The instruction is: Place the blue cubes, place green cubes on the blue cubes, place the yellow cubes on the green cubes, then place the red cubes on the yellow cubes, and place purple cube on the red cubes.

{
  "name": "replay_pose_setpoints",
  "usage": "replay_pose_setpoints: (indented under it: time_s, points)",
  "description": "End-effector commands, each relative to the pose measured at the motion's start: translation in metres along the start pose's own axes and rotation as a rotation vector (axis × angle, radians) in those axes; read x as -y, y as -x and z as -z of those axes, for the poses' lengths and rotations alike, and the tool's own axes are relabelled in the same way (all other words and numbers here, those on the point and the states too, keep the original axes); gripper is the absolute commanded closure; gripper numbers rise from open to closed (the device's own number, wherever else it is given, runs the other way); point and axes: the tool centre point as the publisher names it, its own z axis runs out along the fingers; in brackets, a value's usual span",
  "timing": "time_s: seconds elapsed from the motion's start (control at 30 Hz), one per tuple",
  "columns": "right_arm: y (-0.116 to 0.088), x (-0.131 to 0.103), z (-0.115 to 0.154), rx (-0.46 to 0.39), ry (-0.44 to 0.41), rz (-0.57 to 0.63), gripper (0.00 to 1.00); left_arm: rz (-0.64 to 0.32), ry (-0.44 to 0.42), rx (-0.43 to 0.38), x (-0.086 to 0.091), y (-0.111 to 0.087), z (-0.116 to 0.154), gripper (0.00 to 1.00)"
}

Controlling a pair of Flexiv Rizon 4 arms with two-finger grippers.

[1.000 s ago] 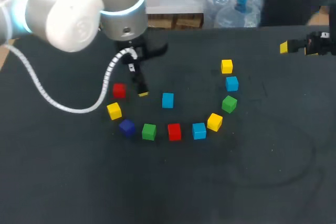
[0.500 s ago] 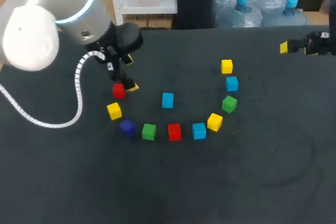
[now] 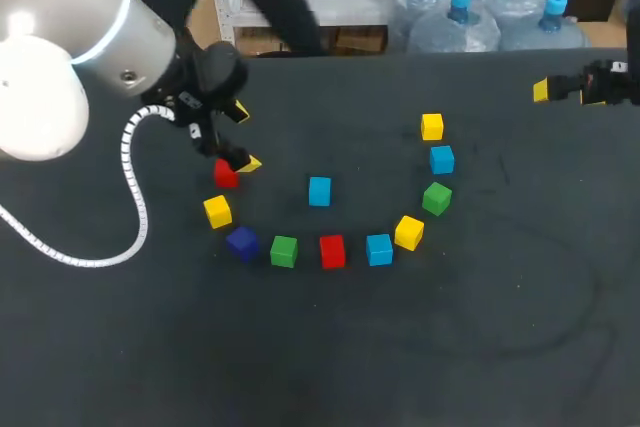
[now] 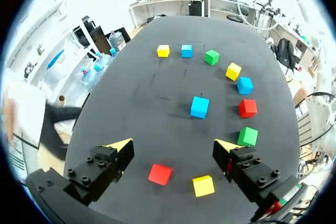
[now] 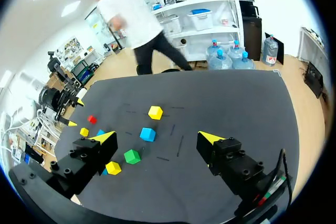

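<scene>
left end effector (image 3: 244,138), spread, hangs by the red cube (image 3: 226,175); blue cube (image 3: 319,191) at its 3 o'clock should go first: straddle squarely.

The left arm (image 3: 60,57) consists of large rounded joint housings in silver-white. A pale blue light ring (image 3: 113,29) encircles one housing. A white spiral cable (image 3: 130,202) runs along the outside of the arm to the black wrist section.

The left claw (image 4: 173,145) and the right claw (image 5: 156,137) are identical. Each has two matte black finger blocks (image 4: 89,174) ending in bright yellow wedge-shaped tips (image 4: 122,145). The upper faces of the blocks carry recessed round screws (image 4: 256,162). One block on each claw bears a small red and green mark (image 4: 276,204).
</scene>
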Motion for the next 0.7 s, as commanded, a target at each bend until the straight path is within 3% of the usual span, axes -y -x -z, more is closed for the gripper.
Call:
replay_pose_setpoints:
  time_s: [0.03,0.23,0.47,0.57,0.7]
  points:
    - [0.0,-0.001,0.0,0.001,-0.005,-0.001,0.0,-0.002,0.0,0.028,0.001,-0.003,0.001,0.0]
    - [0.0,-0.001,0.0,0.001,-0.005,-0.001,0.0,-0.002,0.0,0.028,0.001,-0.003,0.001,0.0]
    - [-0.01,-0.063,-0.023,-0.117,0.19,0.372,0.0,-0.002,0.0,0.028,0.001,-0.003,0.001,0.0]
    - [-0.015,-0.077,-0.031,-0.153,0.308,0.465,0.0,-0.002,0.0,0.028,0.001,-0.003,0.001,0.0]
    - [-0.024,-0.087,-0.044,-0.234,0.388,0.546,0.0,-0.002,0.0,0.028,0.001,-0.003,0.001,0.0]
